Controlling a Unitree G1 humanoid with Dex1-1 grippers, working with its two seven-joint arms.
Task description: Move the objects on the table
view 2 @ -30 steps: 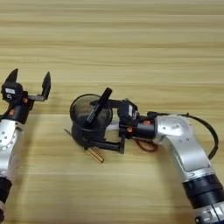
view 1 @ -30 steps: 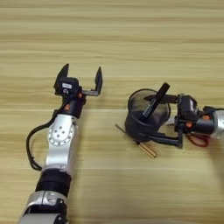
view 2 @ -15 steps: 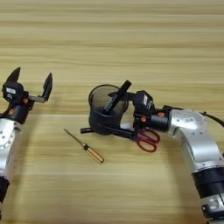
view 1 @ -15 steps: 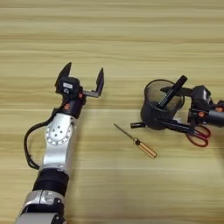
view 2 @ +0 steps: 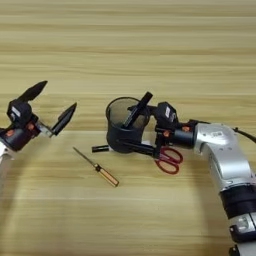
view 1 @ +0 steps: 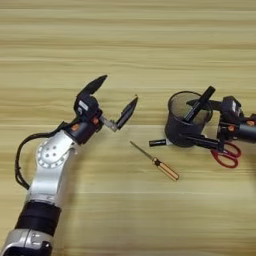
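Observation:
A black mesh pen cup is held right of centre above the table, with a black marker leaning out of it. My right gripper is shut on the cup, one finger at the far rim and one along its near base. Red-handled scissors lie under that gripper's wrist. A pen's black cap pokes out at the cup's left foot. An amber-handled screwdriver lies slantwise left of the cup. My left gripper hangs open just up-left of the screwdriver's tip, holding nothing.
The left arm stretches from the bottom left corner toward the middle. The right arm comes in from the lower right. Bare wood fills the far half of the table.
The right gripper drew the cup to the right, uncovering the screwdriver, then held still. In the last half second the left gripper swung right and nearer, turning toward the screwdriver.

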